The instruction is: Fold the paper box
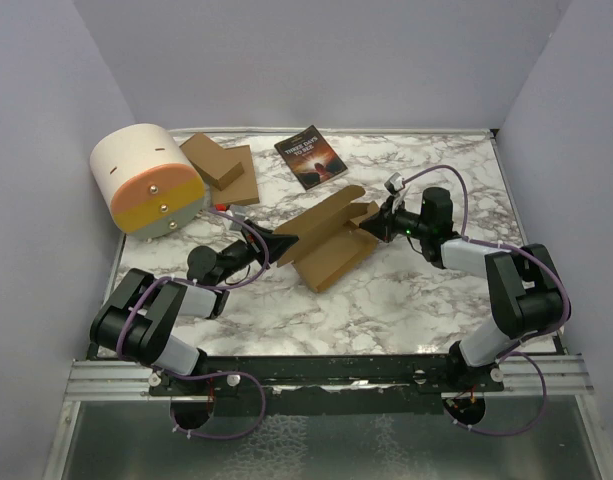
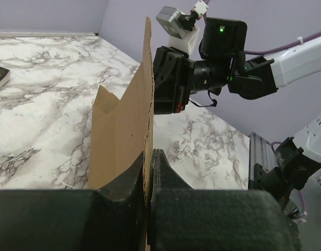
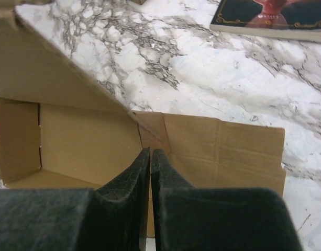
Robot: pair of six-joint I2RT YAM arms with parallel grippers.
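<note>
brown corrugated card, matte and creased, makes up the box (image 1: 324, 243), which lies half-formed at the middle of the marble table (image 1: 416, 300), set on a slant between the two arms. one long panel stands up on edge with a ragged, die-cut rim; the rest forms a shallow open tray with short flaps at its ends.

the left gripper (image 2: 148, 159) is clenched on the left end of that upright panel, its dark foam pads (image 2: 123, 183) pinching the thin sheet. the right gripper (image 3: 150, 152) has its pads pressed almost together, only a slit between them, tips at a crease on the box's far side; whether card sits in that slit cannot be told.

a dark glossy book (image 1: 310, 157) lies near the back edge, apart from the box. a stack (image 1: 221, 168) of flat brown card pieces sits back left, just beside a cream, orange and yellow cylinder (image 1: 149, 180) lying on its side. bare veined marble spreads in front of the box and to its right, up to the lavender-grey walls.
</note>
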